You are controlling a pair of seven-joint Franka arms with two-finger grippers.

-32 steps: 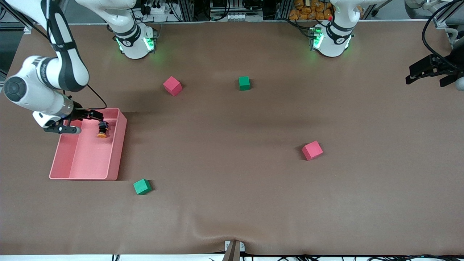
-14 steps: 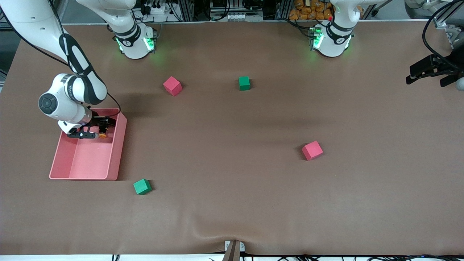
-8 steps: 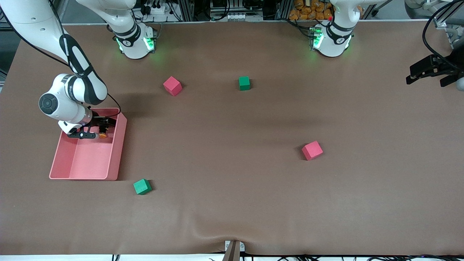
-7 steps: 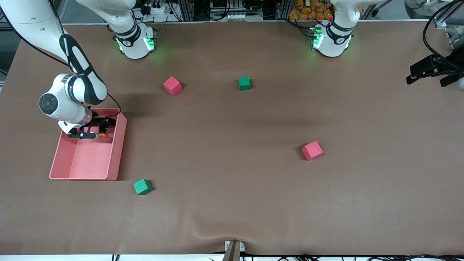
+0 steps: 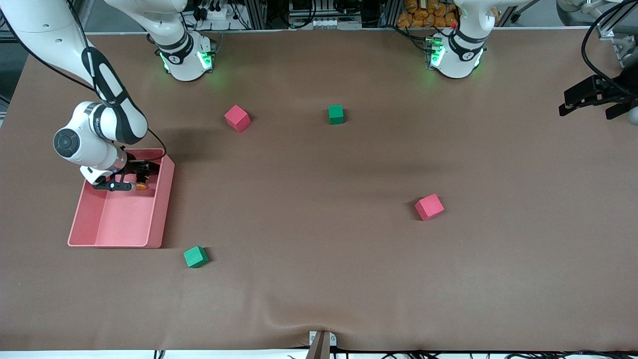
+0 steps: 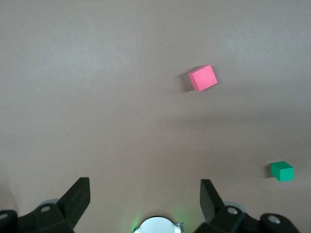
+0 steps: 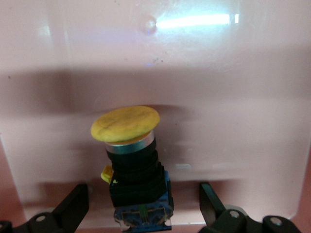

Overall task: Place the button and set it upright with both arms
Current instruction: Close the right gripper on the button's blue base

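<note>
While the left arm waits at its own end of the table, its left gripper point(image 5: 593, 99) hangs there spread open, holding nothing. From the front, the right gripper point(image 5: 130, 178) is down inside the pink bin point(image 5: 159, 209) at the right arm's end of the table, and the button point(image 5: 141, 186) lies in that bin, just at the fingertips. Two red cubes point(image 5: 237, 118) and two green cubes point(image 5: 336, 114) sit scattered on the brown table point(image 5: 319, 279).

The left wrist view shows its wide-spread fingers point(image 6: 77, 199) above the cloth, with a red cube and a green cube on it.

The right wrist view puts the button point(image 7: 133, 165) on its side between the fingers point(image 7: 73, 204) — jaws fully apart, not touching it, cap pointing at the bin's wall point(image 7: 194, 58).
</note>
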